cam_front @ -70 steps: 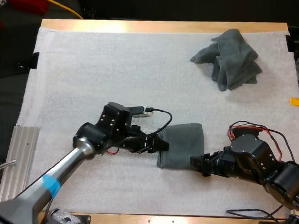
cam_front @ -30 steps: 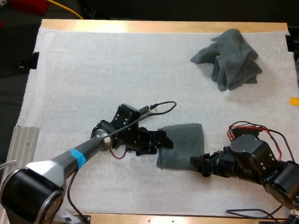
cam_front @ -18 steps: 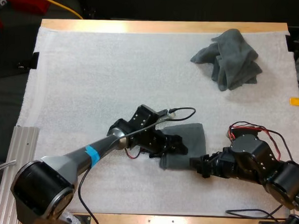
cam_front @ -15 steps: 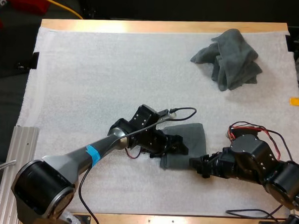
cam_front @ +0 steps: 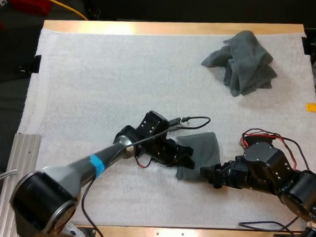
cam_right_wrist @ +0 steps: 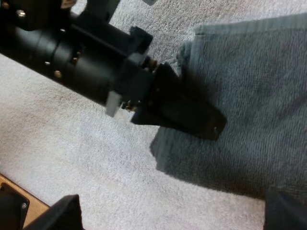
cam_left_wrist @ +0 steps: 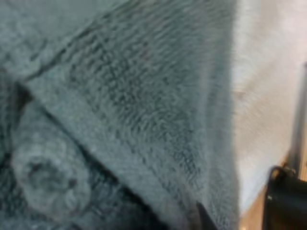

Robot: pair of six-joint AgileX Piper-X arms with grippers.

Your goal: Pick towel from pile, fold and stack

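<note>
The folded towel (cam_front: pixel 205 149) lies on the white mat (cam_front: pixel 123 75), at about 5 o'clock from the mat's middle. The left gripper (cam_front: pixel 187 154) is at its 9 o'clock edge; whether it grips the cloth or not, I cannot tell. The right gripper (cam_front: pixel 210 177) is wide open at the towel's 5 o'clock corner. A crumpled towel (cam_front: pixel 244 62) sits well apart, at 1 o'clock.

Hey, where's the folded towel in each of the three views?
High view: folded towel on the white mat, between the left gripper and right gripper.
Left wrist view: close up, mat beside it.
Right wrist view: left gripper over its edge.
Shared landmark: the white mat.
</note>
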